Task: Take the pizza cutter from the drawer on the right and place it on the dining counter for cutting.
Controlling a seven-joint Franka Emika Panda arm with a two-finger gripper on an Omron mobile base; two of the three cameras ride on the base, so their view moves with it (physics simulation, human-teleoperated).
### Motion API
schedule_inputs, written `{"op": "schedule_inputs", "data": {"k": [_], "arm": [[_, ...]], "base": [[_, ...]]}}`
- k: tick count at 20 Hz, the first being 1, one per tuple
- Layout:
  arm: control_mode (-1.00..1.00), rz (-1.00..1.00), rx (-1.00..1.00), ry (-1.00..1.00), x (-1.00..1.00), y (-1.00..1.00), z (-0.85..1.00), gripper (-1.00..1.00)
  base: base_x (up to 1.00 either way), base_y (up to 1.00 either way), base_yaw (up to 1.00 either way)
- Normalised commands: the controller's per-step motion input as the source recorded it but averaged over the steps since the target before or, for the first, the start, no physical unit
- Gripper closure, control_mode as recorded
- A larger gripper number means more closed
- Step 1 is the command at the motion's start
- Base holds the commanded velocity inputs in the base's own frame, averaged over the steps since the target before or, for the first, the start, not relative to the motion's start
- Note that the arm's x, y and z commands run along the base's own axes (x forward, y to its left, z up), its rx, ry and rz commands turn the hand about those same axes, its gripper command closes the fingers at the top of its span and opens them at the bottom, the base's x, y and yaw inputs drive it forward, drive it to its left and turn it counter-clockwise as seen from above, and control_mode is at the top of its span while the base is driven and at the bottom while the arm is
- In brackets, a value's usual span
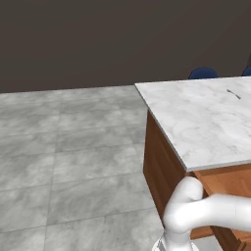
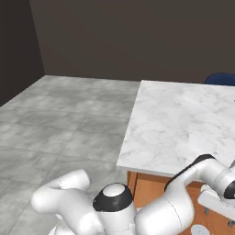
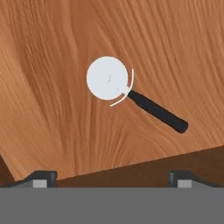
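Wood grain of the drawer floor [image 3: 65, 109] fills the hand view, and on it the pizza cutter [image 3: 131, 94] lies flat: pale round wheel toward the view's upper left, black handle running to the lower right. The hand [image 3: 111, 177] hangs above it, fingertips [image 3: 41, 178] spread wide on either side, touching and holding nothing; presumably this poises them to descend on the handle. In the base views, the marble surface of the dining counter [image 1: 196, 122] awaits the cutter, and the arm [image 2: 193, 176] reaches down beside its wooden body.
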Motion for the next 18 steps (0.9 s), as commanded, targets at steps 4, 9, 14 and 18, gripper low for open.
{"op": "schedule_inputs", "data": {"k": [4, 9, 14, 18], "arm": [[-1.00, 0.32, -0.04, 0.00, 0.00, -0.24, -0.42, -1.00], [-1.00, 0.23, 0.00, 0.00, 0.00, -0.17, -0.33, -1.00], [-1.00, 0.16, 0.00, 0.00, 0.02, -0.03, -0.25, -1.00], [-1.00, 0.13, 0.00, 0.02, 0.09, -0.04, -0.18, -1.00]], "base": [[0.00, 0.00, 0.00], [0.00, 0.00, 0.00], [0.00, 0.00, 0.00], [0.00, 0.00, 0.00]]}}
